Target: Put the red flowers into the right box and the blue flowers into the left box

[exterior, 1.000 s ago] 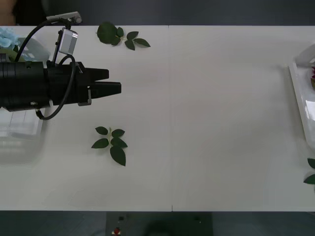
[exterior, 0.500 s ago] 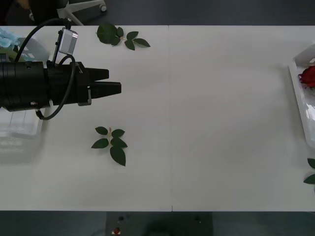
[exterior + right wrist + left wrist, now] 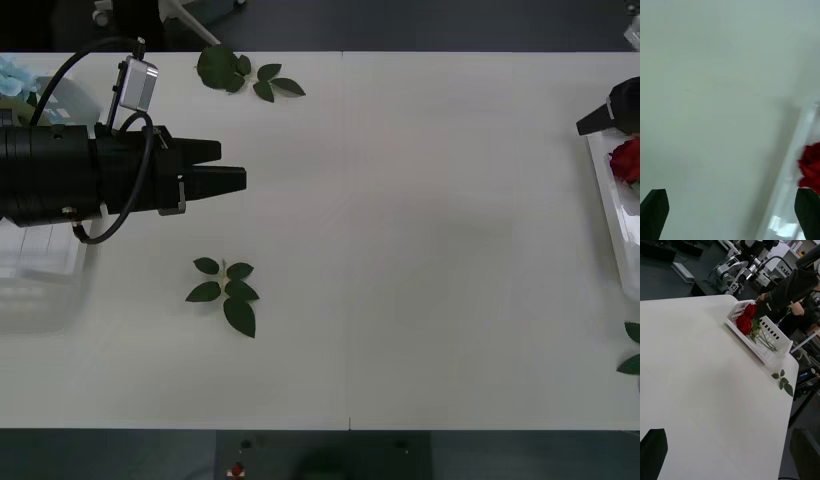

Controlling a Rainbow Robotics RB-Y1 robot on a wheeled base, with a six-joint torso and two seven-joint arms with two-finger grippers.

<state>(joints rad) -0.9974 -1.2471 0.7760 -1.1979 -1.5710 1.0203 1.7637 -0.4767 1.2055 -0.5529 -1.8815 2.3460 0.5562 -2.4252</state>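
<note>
1. In the front view the left gripper (image 3: 232, 180) reaches out over the left part of the white counter (image 3: 420, 250), its black fingers standing apart with nothing between them.
2. The left wrist view shows those fingers (image 3: 653, 452) as dark shapes at the two corners, which does not settle how far apart they stand.
3. The right gripper (image 3: 612, 113) hangs at the counter's right edge, over the far end of the right box (image 3: 608, 195); its fingers (image 3: 655, 210) stand wide apart and hold nothing.
4. The red flowers (image 3: 627, 160) lie in the right box. The front view shows one bloom at the edge of the picture; the left wrist view shows two blooms (image 3: 746, 319) with green stems running along the slotted tray (image 3: 772, 338).
5. The blue flowers (image 3: 14, 78) sit at the counter's far left corner, by the left box (image 3: 40, 270), which lies partly under the left arm.
6. Loose leaf sprigs lie on the counter: one near the far edge (image 3: 245, 74), one toward the near left (image 3: 226, 292), one at the near right edge (image 3: 631, 350).
</note>
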